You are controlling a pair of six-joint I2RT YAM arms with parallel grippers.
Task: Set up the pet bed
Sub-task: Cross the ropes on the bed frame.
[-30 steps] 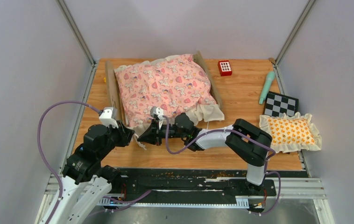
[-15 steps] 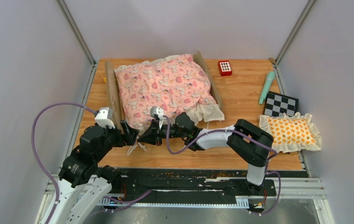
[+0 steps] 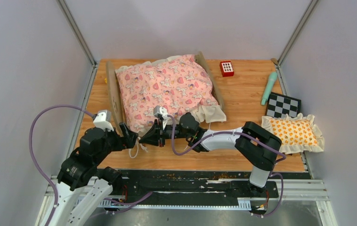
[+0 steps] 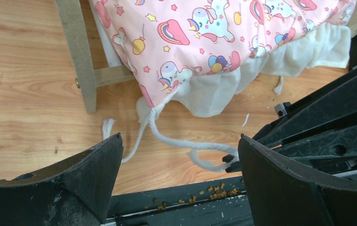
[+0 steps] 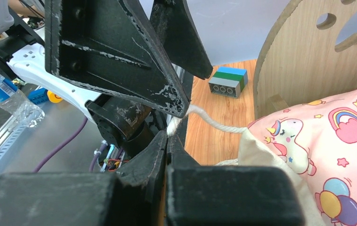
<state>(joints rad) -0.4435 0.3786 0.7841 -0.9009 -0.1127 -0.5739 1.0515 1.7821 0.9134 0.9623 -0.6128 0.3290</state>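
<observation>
Wood marks your far reference: the pet bed (image 3: 113, 94) stands at the far middle of the table (image 3: 242, 99), a little left of centre, its long axis running left to right. Its pink unicorn quilt (image 3: 167, 87) is heaped over it and spills off the near edge.

Your left gripper (image 3: 130, 136) hangs just near of the bed's near-left corner, fingers spread wide with nothing between them. In its wrist view, the white cord (image 4: 167, 140) leaves the quilt's near-left corner, runs through the air to the right, showing in the gap between those fingers. At the cord's right end the right gripper (image 5: 169, 134) is pinched tight on it, tips pointing left and almost meeting the left gripper's.

So the cord lies just ahead of and below the left claw, and the left arm is the nearer one to the loose stretch by the corner. I judge you would want to come down across the cord, not along it.

Well off to the right, the orange-patterned pillow (image 3: 293, 133) lies by the table's right edge, nearer the right arm.
</observation>
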